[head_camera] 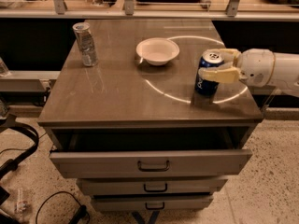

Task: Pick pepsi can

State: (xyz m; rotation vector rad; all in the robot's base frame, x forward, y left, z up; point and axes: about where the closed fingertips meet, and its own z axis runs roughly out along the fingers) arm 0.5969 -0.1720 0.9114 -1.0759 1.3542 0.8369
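The pepsi can (207,80), blue with a silver top, stands on the right part of the brown table top (121,97). My gripper (218,64) reaches in from the right edge on a white arm. Its two cream fingers (219,75) lie on either side of the can's upper half, one in front and one behind, pressed against it. The can's base rests on the table.
A white bowl (158,51) sits at the table's middle back. A slim silver-grey can (85,44) stands at the back left. The top drawer (152,162) under the table is pulled open, with two shut drawers below. Cables lie on the floor at the left.
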